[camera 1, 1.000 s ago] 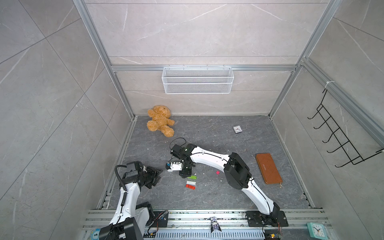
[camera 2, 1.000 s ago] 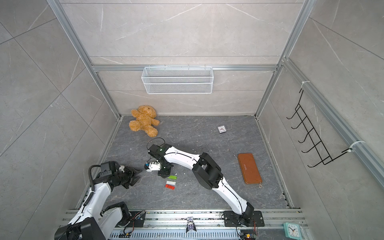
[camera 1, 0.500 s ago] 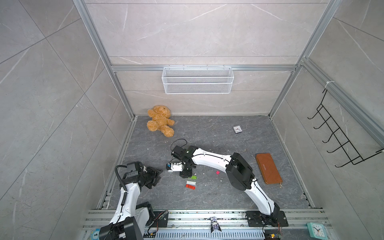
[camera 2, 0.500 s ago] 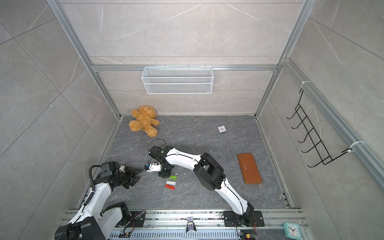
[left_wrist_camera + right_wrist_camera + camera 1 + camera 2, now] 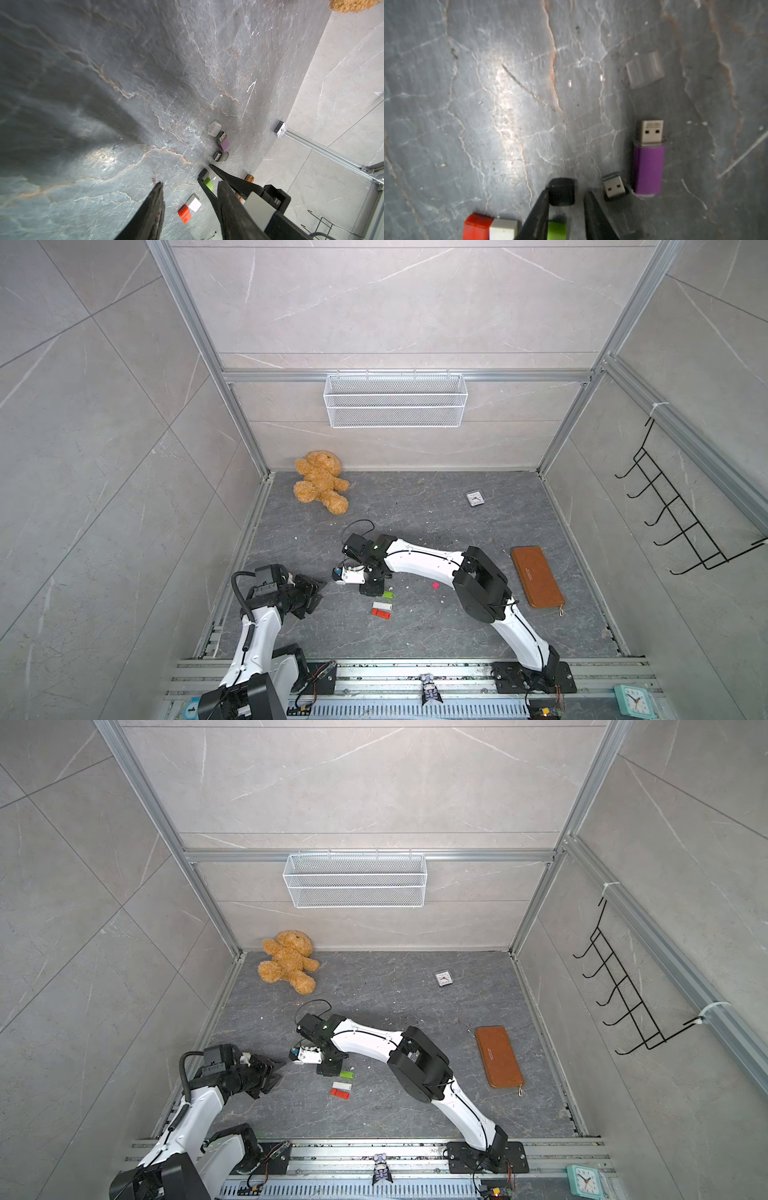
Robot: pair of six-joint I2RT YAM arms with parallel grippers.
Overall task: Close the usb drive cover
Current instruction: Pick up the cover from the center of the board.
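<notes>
Straddling the green usb drive point(image 5: 557, 229) and its black cap point(image 5: 561, 192), the right gripper point(image 5: 566, 190) stood spread; a square squeeze seemed best, sparing the white drive point(image 5: 382, 605) at six o'clock.

No lettering can be read here: the faint stamp on the flat brown leather wallet point(image 5: 537, 576), the print on the plug of the purple plastic USB drive point(image 5: 648, 166) and the dial of the small teal alarm clock point(image 5: 631, 700) are too small or blurred.
</notes>
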